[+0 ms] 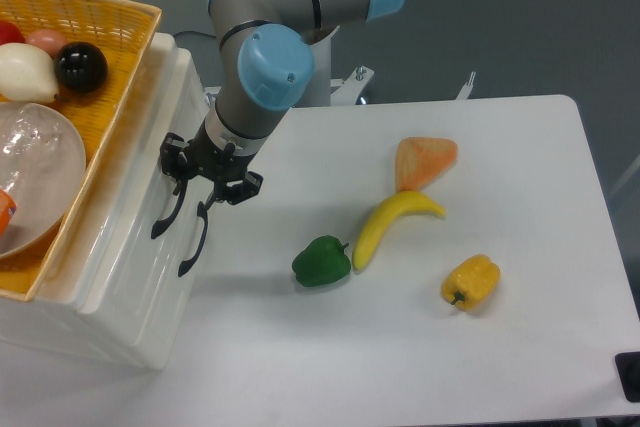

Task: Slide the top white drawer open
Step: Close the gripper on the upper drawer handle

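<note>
The white cabinet stands at the left, seen from above. The top white drawer [135, 187] has its front facing right, with a curved black handle [165, 212]. The lower white drawer [150, 297] shows its own black handle [192, 244] just beside it. My gripper [208, 179] hangs right over the upper ends of both handles. Its black fingers [174, 162] look spread apart, and I cannot tell whether they touch a handle. The top drawer looks shut or nearly shut.
A yellow wicker basket [120, 22] with fruit and a clear bowl [35, 172] sits on the cabinet. On the white table [540, 147] lie a green pepper [322, 261], a banana [392, 222], a yellow pepper [471, 282] and an orange wedge [424, 160].
</note>
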Action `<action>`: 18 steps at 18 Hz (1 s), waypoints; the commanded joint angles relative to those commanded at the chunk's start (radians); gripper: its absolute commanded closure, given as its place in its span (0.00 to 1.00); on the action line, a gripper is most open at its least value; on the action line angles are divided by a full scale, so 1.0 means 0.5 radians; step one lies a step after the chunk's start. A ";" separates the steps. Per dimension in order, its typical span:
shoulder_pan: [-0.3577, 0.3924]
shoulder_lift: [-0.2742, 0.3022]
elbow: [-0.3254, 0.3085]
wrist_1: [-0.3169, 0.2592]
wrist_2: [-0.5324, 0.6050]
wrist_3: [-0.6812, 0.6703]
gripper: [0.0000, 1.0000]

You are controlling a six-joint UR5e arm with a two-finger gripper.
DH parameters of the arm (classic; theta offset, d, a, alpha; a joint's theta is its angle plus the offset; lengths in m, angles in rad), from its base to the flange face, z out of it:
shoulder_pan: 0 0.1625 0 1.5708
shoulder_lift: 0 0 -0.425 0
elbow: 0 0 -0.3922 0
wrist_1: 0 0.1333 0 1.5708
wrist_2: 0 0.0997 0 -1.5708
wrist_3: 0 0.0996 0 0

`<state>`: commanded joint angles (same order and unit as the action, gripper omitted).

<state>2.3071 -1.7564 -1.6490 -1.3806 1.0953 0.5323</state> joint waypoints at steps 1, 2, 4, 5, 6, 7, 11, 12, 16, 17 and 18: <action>0.000 0.000 0.000 0.000 0.003 0.000 0.56; 0.000 0.000 0.000 0.003 0.000 0.000 0.56; 0.000 0.000 0.000 0.003 0.000 0.000 0.58; 0.000 0.000 0.000 0.003 0.003 0.000 0.59; 0.000 0.000 0.000 0.003 0.003 0.000 0.60; 0.000 0.000 0.000 0.003 0.003 0.000 0.60; 0.000 0.000 0.000 0.003 0.000 0.000 0.64; 0.000 0.003 0.000 0.003 0.000 0.000 0.66; 0.000 0.003 0.000 0.003 0.000 0.000 0.70; 0.000 0.003 0.000 0.003 0.000 0.000 0.71; 0.000 0.003 0.000 0.003 0.000 0.000 0.72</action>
<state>2.3071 -1.7549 -1.6490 -1.3790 1.0953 0.5323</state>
